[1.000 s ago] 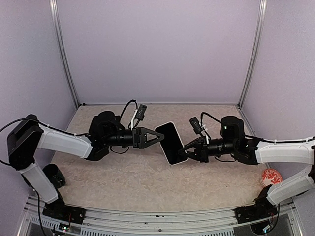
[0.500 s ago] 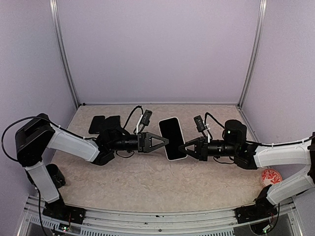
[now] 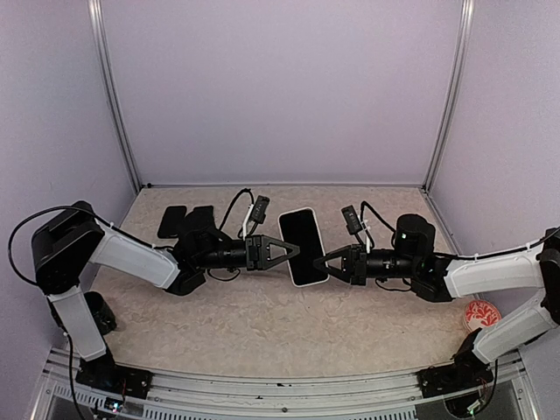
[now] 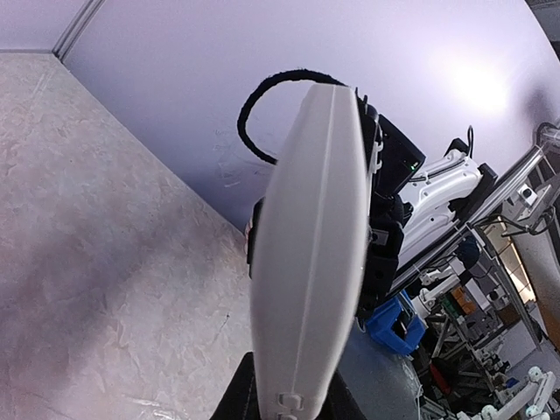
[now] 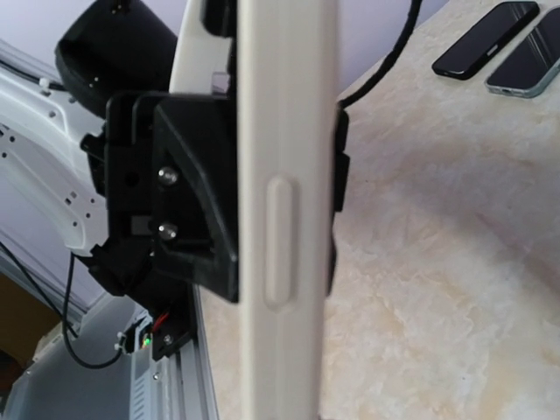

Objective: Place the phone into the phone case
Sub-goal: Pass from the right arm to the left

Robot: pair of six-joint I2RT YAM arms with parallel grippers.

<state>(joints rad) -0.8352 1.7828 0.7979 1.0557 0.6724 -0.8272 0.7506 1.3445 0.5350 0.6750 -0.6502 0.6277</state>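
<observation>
- Centrally, above the table [image 3: 262, 324], the phone [image 3: 303, 245] lies face up inside the phone case [image 3: 310, 283], pinched between the two arms. It does not touch the tabletop.
- The left gripper [image 3: 293, 251] is clamped on the case's left long edge. The right gripper [image 3: 321, 263] is clamped on the right long edge, nearer the lower corner.
- Two spare black phones [image 3: 172, 221] [image 3: 200, 219] lie side by side at the back left, well apart from the held one. The left arm's forearm passes just in front of them, and they also show in the right wrist view [image 5: 483, 39].
- A red-and-white disc [image 3: 480, 315] sits at the table's right edge, beside the right arm.
- A black cable [image 3: 234, 194] loops over the left wrist.
- In each wrist view the case's side fills the middle [image 4: 311, 262] [image 5: 284, 219] and hides part of the opposite gripper behind it.
- The phone's face is glossy black. The case is a milky, smooth shell with rounded corners, a fine seam along its side and a long moulded button bump [image 5: 280, 241].
- The tabletop is mottled beige, like stone. The walls [image 3: 280, 87] are plain matte lilac, framed by slim metal posts [image 3: 114, 96].
</observation>
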